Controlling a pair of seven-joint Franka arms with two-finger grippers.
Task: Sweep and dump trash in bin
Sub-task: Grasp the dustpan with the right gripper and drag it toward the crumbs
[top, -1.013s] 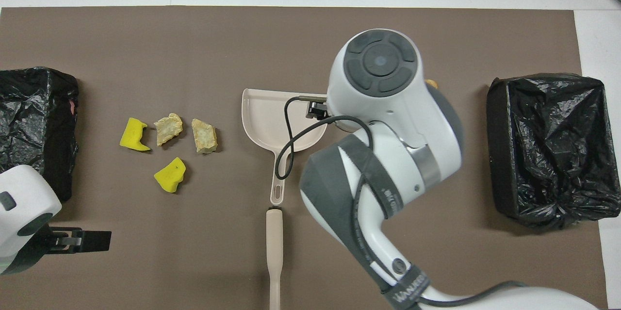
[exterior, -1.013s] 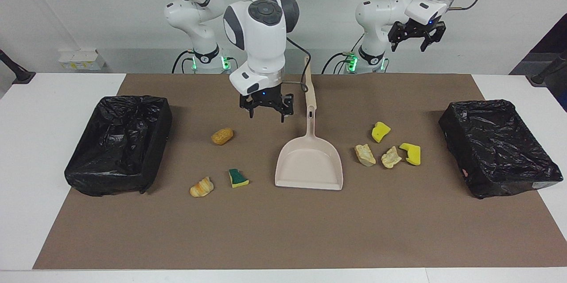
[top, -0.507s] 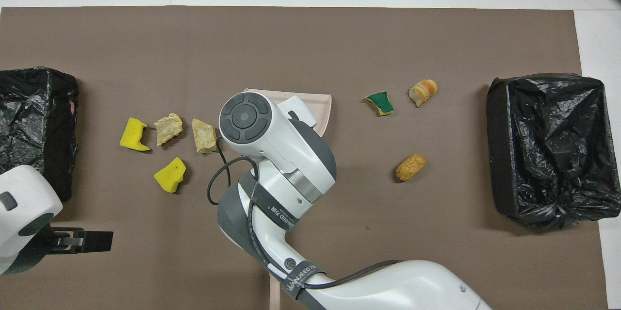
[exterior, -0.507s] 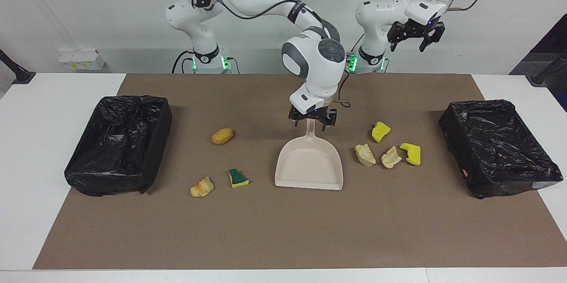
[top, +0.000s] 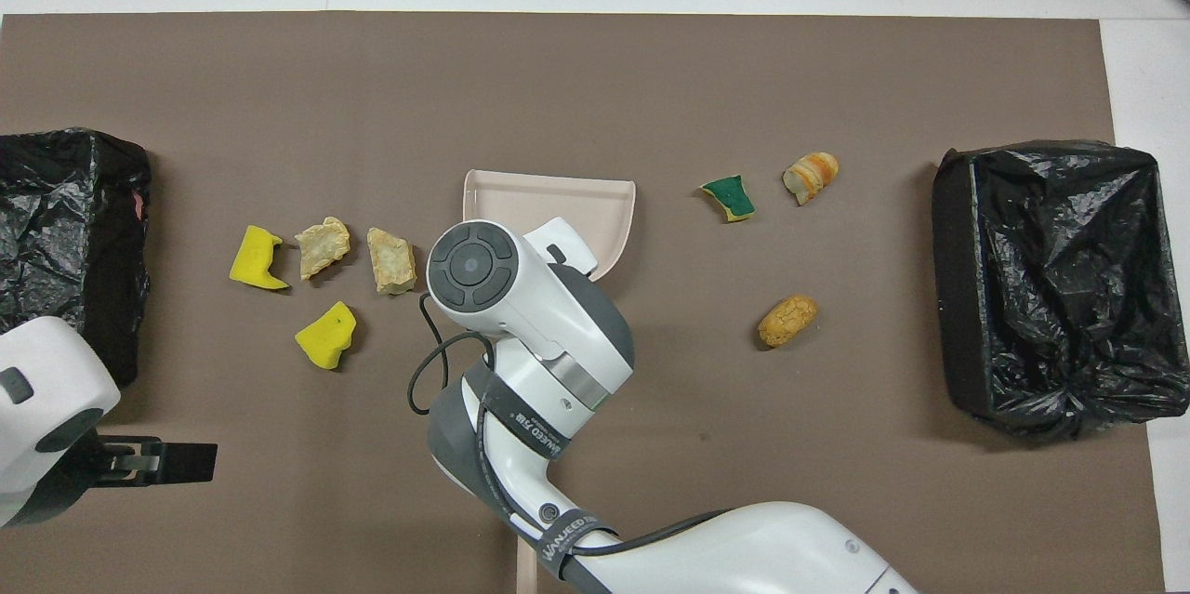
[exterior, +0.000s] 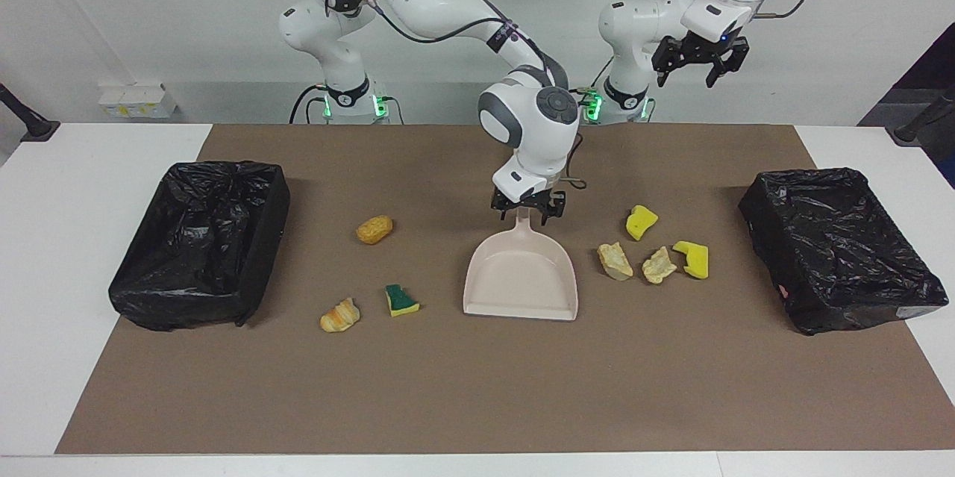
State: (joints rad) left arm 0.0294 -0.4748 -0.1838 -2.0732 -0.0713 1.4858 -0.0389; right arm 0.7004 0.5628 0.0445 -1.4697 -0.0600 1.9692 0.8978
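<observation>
The beige dustpan (exterior: 522, 279) lies flat mid-mat, its handle pointing toward the robots. My right gripper (exterior: 527, 211) is low over the handle where it meets the pan, open, with a finger on each side; in the overhead view the arm hides it. Four trash scraps lie toward the left arm's end: two yellow sponge chunks (exterior: 641, 222) (exterior: 692, 258) and two tan lumps (exterior: 615, 260) (exterior: 659, 265). Toward the right arm's end lie an orange lump (exterior: 374, 229), a bread-like lump (exterior: 339, 315) and a green-and-yellow sponge piece (exterior: 401, 300). My left gripper (exterior: 701, 74) waits raised and open.
Two bins lined with black bags stand on the brown mat, one at the right arm's end (exterior: 265, 186) and one at the left arm's end (exterior: 768, 201). The right arm's wrist (top: 474, 264) covers the pan's handle in the overhead view.
My right gripper has swung from beside the handle, toward the right arm's end, to over the handle, then dropped lower onto it. The left arm, dustpan and scraps have not moved.
</observation>
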